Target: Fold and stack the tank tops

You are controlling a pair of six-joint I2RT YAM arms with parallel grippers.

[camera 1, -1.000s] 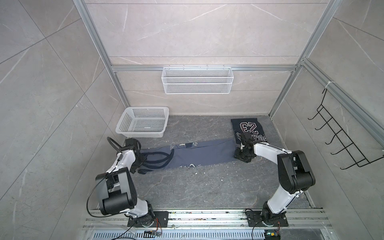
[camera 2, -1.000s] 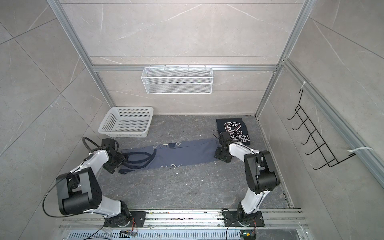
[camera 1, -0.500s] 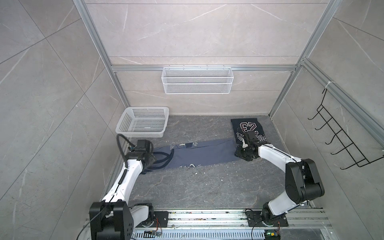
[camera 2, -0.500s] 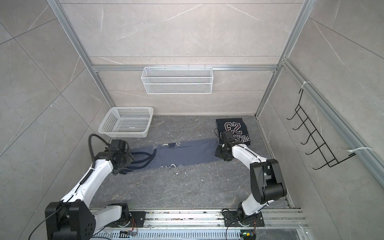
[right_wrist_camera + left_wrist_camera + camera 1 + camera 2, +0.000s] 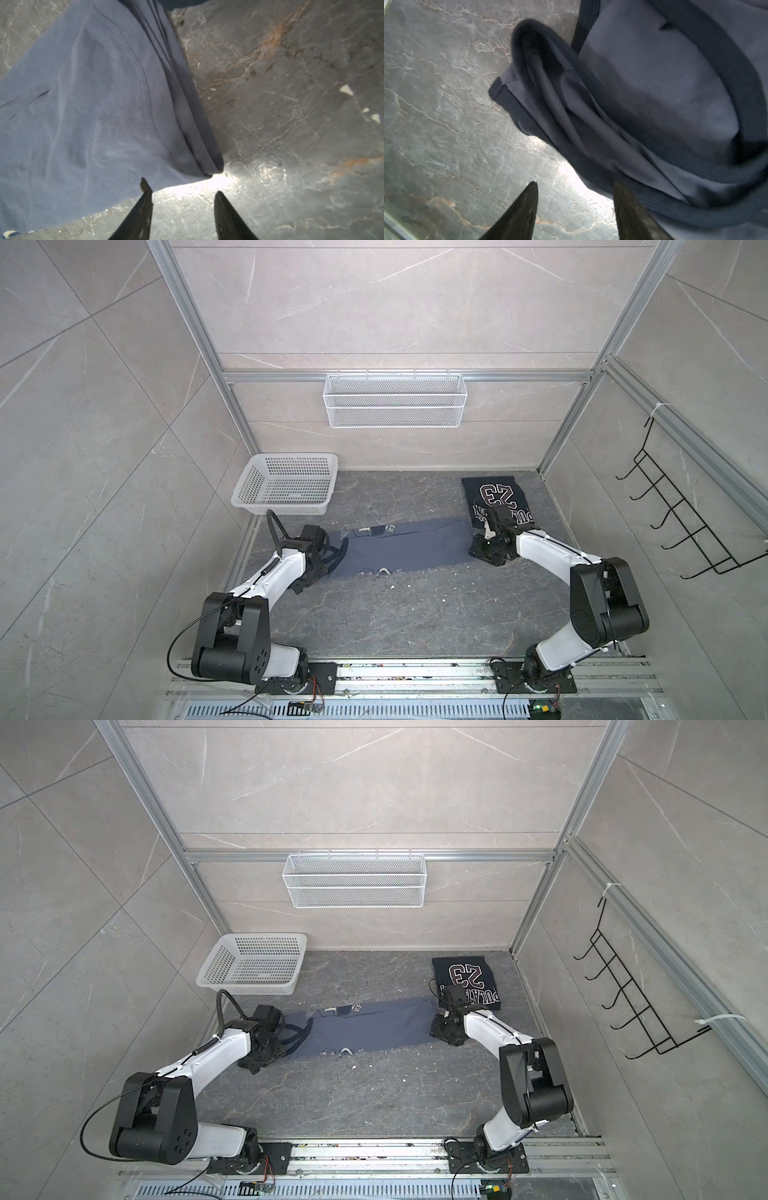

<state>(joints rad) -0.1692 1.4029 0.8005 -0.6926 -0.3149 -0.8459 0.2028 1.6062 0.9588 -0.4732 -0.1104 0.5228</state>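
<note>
Tank tops first: the blue-grey top [image 5: 405,549] lies as a long folded strip across the middle of the bench [image 5: 395,614]. The navy top [image 5: 494,497], folded square with its 23 facing up, sits in the far right corner, just beside the strip's right end. Only the top views show me the pair together, and there my arms cover the fingertips.

The left wrist view gives me the left hand [image 5: 575,185]. Its fingers are spread with bare bench between them, and one tip is at the edge of the bunched, dark-trimmed straps. The right wrist view gives me the right hand [image 5: 181,190], also spread and pinching nothing, with one tip at the hem's edge near its layered corner.

White flecks dot the grey marbled bench. A white basket [image 5: 282,506] stands far left. A wire basket [image 5: 395,406] hangs on the tiled back wall, and a hook rack [image 5: 685,522] hangs on the right wall.
</note>
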